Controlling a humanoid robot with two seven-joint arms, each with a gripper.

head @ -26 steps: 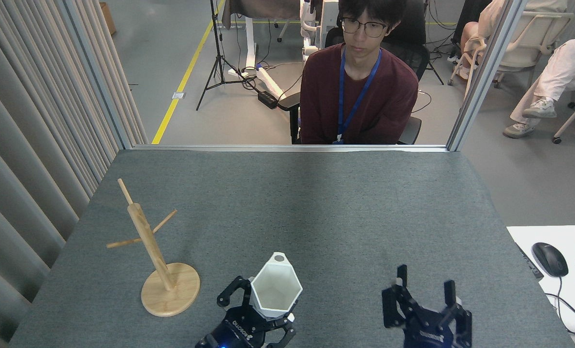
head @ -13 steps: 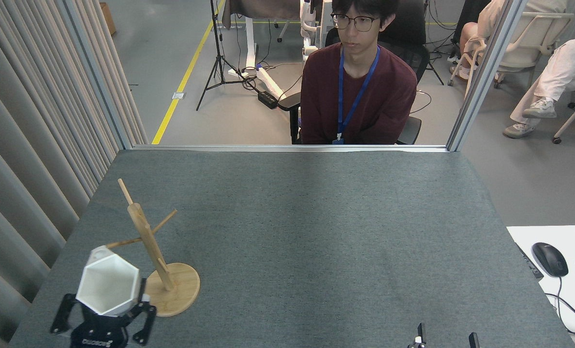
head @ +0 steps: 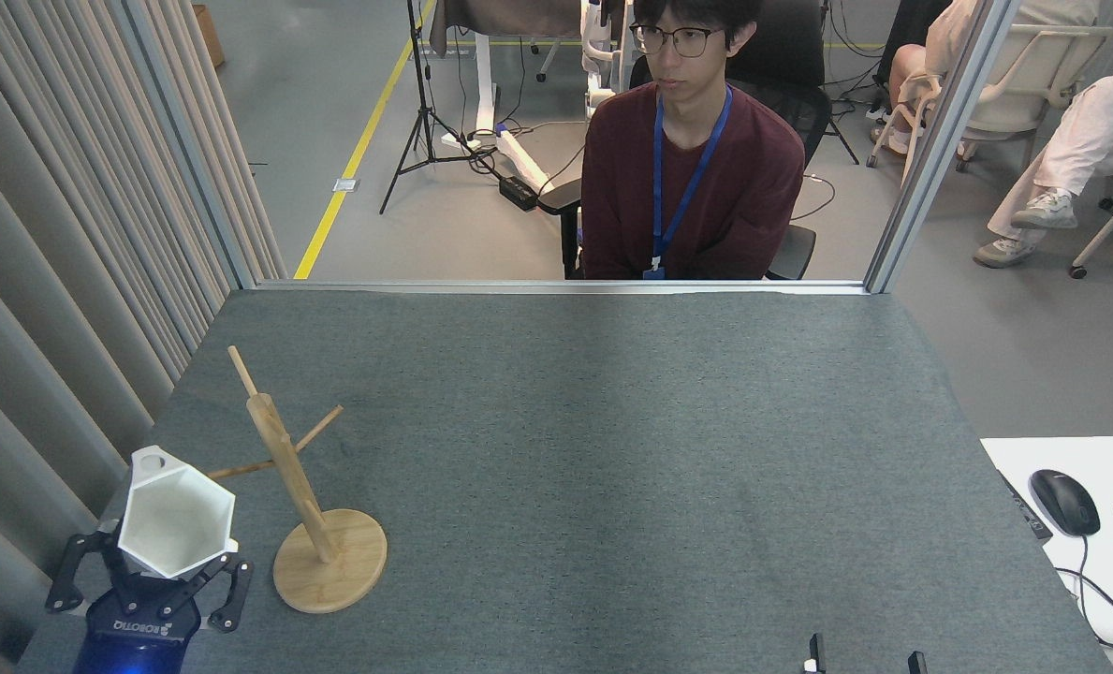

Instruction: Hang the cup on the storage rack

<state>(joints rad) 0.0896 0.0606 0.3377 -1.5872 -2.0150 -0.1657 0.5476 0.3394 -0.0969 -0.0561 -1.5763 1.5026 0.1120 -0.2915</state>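
The white faceted cup (head: pixel 177 520) is held mouth-up at the table's front left, and my left gripper (head: pixel 144 585) is shut on its lower body. Its small ring handle (head: pixel 152 459) points away from me at the far rim. The bamboo storage rack (head: pixel 286 468) stands just right of the cup on its round base (head: pixel 336 566). The tip of the rack's left peg (head: pixel 238 468) ends at the cup's upper right rim; I cannot tell if they touch. Of my right gripper (head: pixel 863 653), only two fingertips spread apart show at the bottom edge, with nothing between them.
A person sits behind the table's far edge (head: pixel 556 285). Grey curtains (head: pixel 69 281) hang close along the left side, right beside the cup. A computer mouse (head: pixel 1063 501) lies on a white desk to the right.
My left gripper carried the cup from the front middle to the left of the rack, then slightly further left and turned so that the handle shows. The right gripper dropped to the bottom edge.
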